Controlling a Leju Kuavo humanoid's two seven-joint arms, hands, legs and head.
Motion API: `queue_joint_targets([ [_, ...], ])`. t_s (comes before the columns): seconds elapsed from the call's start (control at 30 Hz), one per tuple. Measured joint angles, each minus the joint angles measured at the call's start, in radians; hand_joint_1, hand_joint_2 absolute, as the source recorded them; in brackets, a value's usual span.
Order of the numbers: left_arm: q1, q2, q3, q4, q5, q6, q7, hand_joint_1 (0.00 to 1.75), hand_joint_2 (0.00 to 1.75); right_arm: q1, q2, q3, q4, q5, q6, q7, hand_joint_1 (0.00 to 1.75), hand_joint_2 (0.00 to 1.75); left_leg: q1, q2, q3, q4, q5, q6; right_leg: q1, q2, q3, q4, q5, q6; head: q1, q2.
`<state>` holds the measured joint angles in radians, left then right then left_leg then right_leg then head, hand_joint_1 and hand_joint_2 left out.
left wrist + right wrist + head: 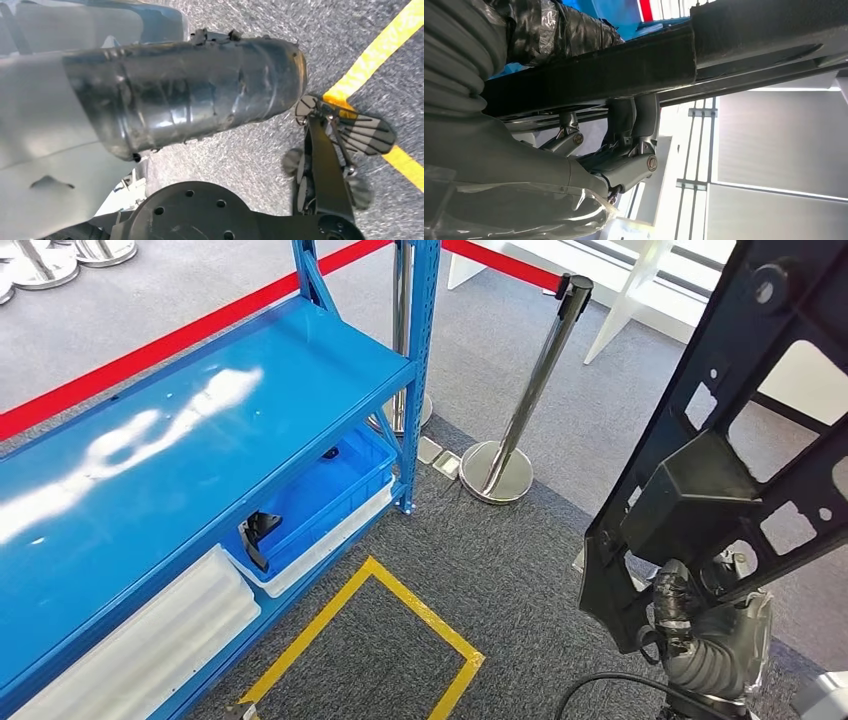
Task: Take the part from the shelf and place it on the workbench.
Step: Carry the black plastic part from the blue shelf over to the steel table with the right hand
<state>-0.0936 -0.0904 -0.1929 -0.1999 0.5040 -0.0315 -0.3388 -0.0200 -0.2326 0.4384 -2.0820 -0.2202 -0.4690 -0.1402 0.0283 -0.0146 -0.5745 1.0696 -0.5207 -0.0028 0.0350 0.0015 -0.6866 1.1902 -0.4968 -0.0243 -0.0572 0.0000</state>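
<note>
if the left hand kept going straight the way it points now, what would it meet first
Probably the grey carpet floor. In the left wrist view the left hand points over carpet toward the yellow floor tape, with nothing else visibly ahead, though depth is unclear.

No readable text, label or number anywhere.

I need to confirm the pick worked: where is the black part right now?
The black part is off the blue shelf, held upright in the right hand at the right of the head view, above the grey carpet near the stanchion.
</note>
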Motion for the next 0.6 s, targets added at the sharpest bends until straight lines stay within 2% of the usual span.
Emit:
queue_joint_targets([
  [0.03,0.0,0.0,-0.001,0.0,0.0,0.0,0.0,0.0,0.0,0.0,-0.001,0.0,-0.001,-0.001,0.0,0.0,1.75,1.75,-0.002,0.0,0.009,-0.008,-0.002,0.001,0.02,-0.002,0.007,-0.048,0.041,-0.025,-0.001,0.0],
  [0.07,0.0,0.0,-0.002,0.0,0.0,-0.001,0.0,0.0,0.0,-0.002,-0.001,0.0,-0.002,-0.001,0.0,0.001,1.75,1.75,0.002,0.0,0.017,-0.019,-0.001,0.001,0.038,-0.004,0.041,-0.136,0.087,-0.043,0.0,0.0],
  [0.1,0.0,0.0,-0.003,0.0,0.0,-0.001,0.001,0.0,0.0,-0.004,-0.001,-0.001,-0.003,-0.001,0.001,0.001,1.75,1.75,0.007,0.001,0.021,-0.029,0.002,-0.003,0.047,-0.005,0.059,-0.174,0.098,-0.049,0.0,0.0],
  [0.17,0.0,0.0,-0.006,0.0,0.0,-0.002,0.0,0.0,0.0,-0.007,-0.001,-0.001,-0.007,-0.002,0.001,0.001,1.75,1.75,0.016,0.005,0.032,-0.055,0.011,-0.012,0.055,-0.003,0.088,-0.224,0.105,-0.054,0.001,0.0],
  [0.23,-0.001,0.0,-0.007,-0.001,0.0,-0.003,-0.001,0.0,0.0,-0.007,-0.001,-0.002,-0.01,-0.008,0.004,0.0,1.75,1.75,0.013,0.01,0.045,-0.066,0.008,-0.011,0.052,-0.002,0.142,-0.306,0.123,-0.062,0.0,0.0],
  [0.27,-0.001,0.0,-0.007,-0.001,0.0,-0.002,-0.002,0.0,0.0,-0.008,-0.001,-0.002,-0.01,-0.013,0.006,0.0,1.75,1.75,0.007,0.011,0.041,-0.048,-0.004,-0.01,0.046,-0.002,0.169,-0.343,0.132,-0.066,-0.001,0.0],
  [0.3,-0.001,0.0,-0.007,-0.001,0.0,-0.002,-0.002,0.0,0.0,-0.009,0.0,-0.002,-0.009,-0.017,0.008,-0.001,1.75,1.75,0.003,0.01,0.022,-0.006,-0.027,-0.01,0.039,-0.002,0.184,-0.363,0.136,-0.063,-0.002,0.0],
  [0.37,-0.001,0.002,-0.008,0.0,0.001,-0.001,-0.001,0.0,0.0,-0.009,0.0,-0.001,-0.006,-0.024,0.011,-0.001,1.75,1.75,0.001,0.007,-0.042,0.109,-0.074,-0.019,0.029,0.003,0.189,-0.362,0.131,-0.057,-0.002,0.0],
  [0.4,-0.001,0.003,-0.008,0.0,0.001,-0.001,-0.001,0.0,0.0,-0.007,0.0,-0.001,-0.004,-0.025,0.012,-0.001,1.75,1.75,0.003,0.008,-0.067,0.148,-0.082,-0.027,0.024,0.006,0.186,-0.351,0.124,-0.049,-0.002,0.0],
  [0.43,0.0,0.003,-0.008,0.0,0.002,-0.001,-0.001,0.0,0.0,-0.006,0.0,0.0,-0.002,-0.025,0.013,-0.001,1.75,1.75,0.006,0.008,-0.076,0.155,-0.071,-0.038,0.017,0.01,0.181,-0.336,0.115,-0.039,-0.002,0.0],
  [0.5,0.001,0.003,-0.008,0.0,0.002,-0.001,-0.002,0.0,0.0,-0.006,0.001,0.001,0.0,-0.024,0.013,-0.001,1.75,1.75,0.019,0.008,-0.045,0.076,-0.014,-0.065,0.0,0.016,0.164,-0.285,0.087,-0.015,-0.002,0.0],
  [0.53,0.001,0.004,-0.009,0.0,0.002,-0.001,-0.001,0.0,0.0,-0.006,0.001,0.001,0.001,-0.023,0.013,-0.001,1.75,1.75,0.024,0.004,-0.029,0.04,0.005,-0.077,-0.005,0.019,0.149,-0.252,0.07,-0.002,-0.004,0.0],
  [0.57,0.0,0.004,-0.01,0.0,0.003,-0.002,-0.001,0.0,0.0,-0.005,0.001,0.0,0.001,-0.02,0.013,-0.001,1.75,1.75,0.027,-0.001,-0.019,0.017,0.014,-0.077,-0.009,0.022,0.132,-0.214,0.051,0.007,-0.007,0.0],
  [0.6,-0.001,0.004,-0.011,0.0,0.003,-0.004,-0.001,0.0,0.0,-0.005,0.001,0.0,0.0,-0.016,0.012,-0.001,1.75,1.75,0.028,-0.005,-0.021,0.014,0.011,-0.066,-0.01,0.025,0.117,-0.183,0.037,0.011,-0.007,0.0],
])
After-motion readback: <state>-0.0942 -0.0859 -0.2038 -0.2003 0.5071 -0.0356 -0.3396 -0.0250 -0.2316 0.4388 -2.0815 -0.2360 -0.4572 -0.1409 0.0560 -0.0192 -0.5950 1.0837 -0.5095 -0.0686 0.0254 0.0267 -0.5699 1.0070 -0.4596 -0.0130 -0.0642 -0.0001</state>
